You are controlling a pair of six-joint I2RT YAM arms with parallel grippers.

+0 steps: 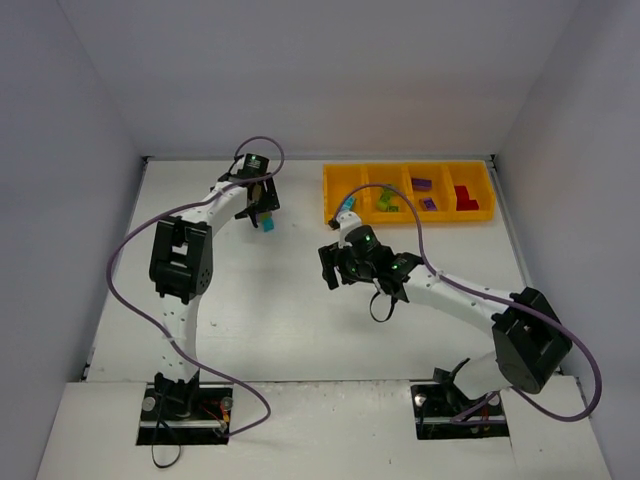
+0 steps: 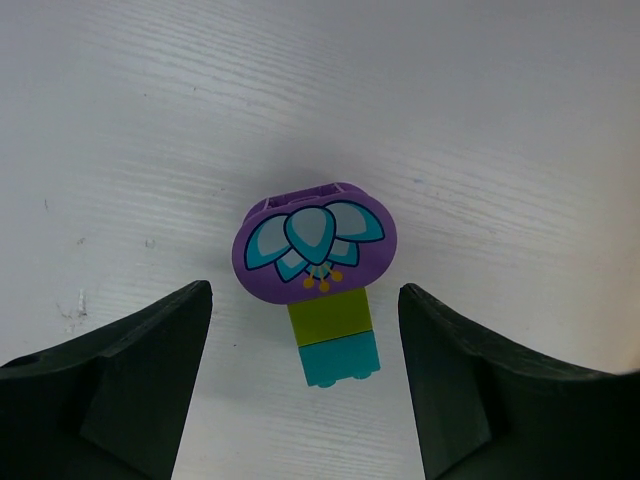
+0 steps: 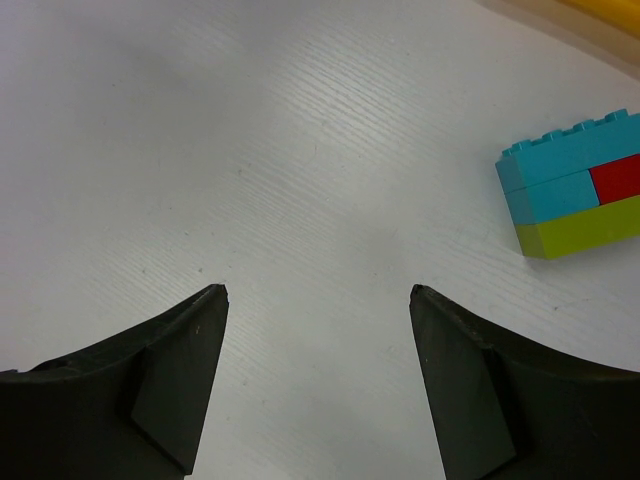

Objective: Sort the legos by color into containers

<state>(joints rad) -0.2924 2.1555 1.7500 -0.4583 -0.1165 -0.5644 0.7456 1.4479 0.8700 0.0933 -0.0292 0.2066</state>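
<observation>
A cluster of a purple rounded flower-print piece, a lime brick and a teal brick [image 2: 330, 300] lies on the white table between the open fingers of my left gripper [image 2: 305, 300], untouched; it also shows in the top view [image 1: 267, 222] under that gripper [image 1: 260, 208]. My right gripper [image 3: 318, 292] is open and empty over bare table, seen in the top view [image 1: 332, 268] left of its wrist. A teal, red and lime cluster [image 3: 575, 185] lies on the table by the orange-yellow tray [image 1: 338, 212], up and right of my right fingers.
The four-compartment tray's rim [image 1: 408, 164] runs along the back right. It holds lime bricks [image 1: 385, 200], purple bricks [image 1: 424, 194] and a red brick [image 1: 465, 197] in separate compartments. White walls close in the table. Purple cables loop from both arms.
</observation>
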